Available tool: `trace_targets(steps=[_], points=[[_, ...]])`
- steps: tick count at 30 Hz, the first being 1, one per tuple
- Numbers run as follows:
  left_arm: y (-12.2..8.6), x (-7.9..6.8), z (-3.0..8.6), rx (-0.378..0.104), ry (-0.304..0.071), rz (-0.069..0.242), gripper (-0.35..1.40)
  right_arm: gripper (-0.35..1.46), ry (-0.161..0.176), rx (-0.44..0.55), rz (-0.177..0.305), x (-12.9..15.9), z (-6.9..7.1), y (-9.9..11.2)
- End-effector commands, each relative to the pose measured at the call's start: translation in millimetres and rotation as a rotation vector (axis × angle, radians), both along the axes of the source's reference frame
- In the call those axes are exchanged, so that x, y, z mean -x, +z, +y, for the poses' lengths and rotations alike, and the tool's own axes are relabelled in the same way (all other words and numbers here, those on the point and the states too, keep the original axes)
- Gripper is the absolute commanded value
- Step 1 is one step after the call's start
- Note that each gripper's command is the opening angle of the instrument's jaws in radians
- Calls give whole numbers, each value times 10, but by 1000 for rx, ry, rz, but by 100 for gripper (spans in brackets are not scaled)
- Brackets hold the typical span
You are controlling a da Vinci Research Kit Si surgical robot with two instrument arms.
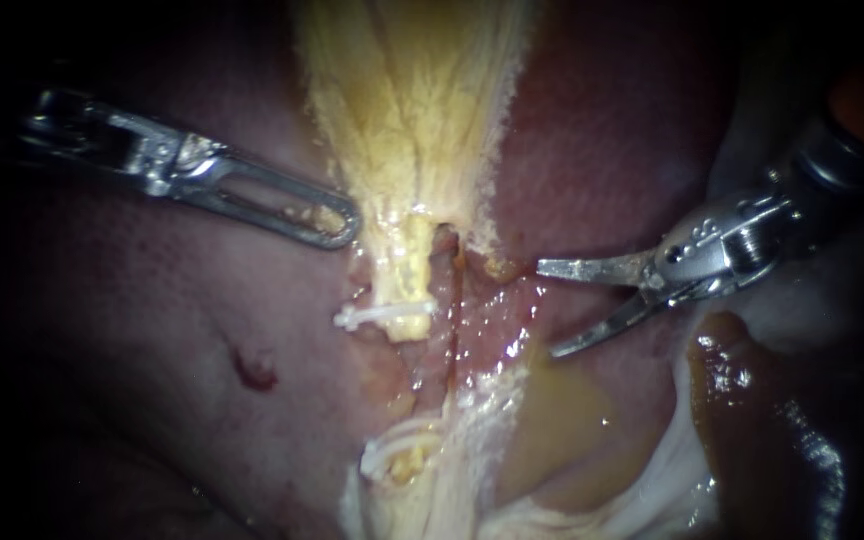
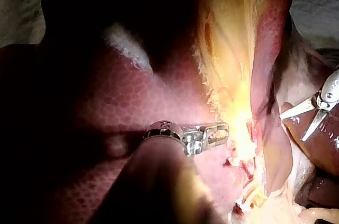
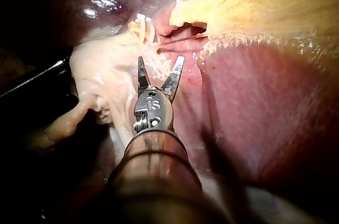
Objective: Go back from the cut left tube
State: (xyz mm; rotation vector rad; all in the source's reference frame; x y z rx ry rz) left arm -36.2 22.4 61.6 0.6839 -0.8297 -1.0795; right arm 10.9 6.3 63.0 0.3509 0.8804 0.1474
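The jaws of the slender metal right instrument (image 1: 547, 310), two pointed blades, stood open with nothing between them, just beside the tubes and clear of them. The slotted jaws of the metal left instrument (image 1: 344, 224) lay together, holding nothing that I could see, their tip against the edge of the frayed yellow fatty tissue (image 1: 412, 100). Between the two instruments the pale yellow cut left tube (image 1: 407, 285) lay parted. Its upper stump carried a white plastic clip (image 1: 382, 316), and its lower stump (image 1: 404, 465) carried more white clips. The dark red liver (image 1: 152, 330) lay around it all.
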Motion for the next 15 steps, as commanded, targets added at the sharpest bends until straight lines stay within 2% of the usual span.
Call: trace_targets(steps=[1, 7, 15], points=[[2, 1, -2, -1, 5, 2, -35, 144, 0, 0, 0, 0, 0, 0], [7, 5, -5, -3, 11, 2, -35, 144, 1, 0, 0, -1, 0, 0], [4, 2, -5, -4, 13, 1, -35, 144, 1, -2, 3, -1, 0, 0]])
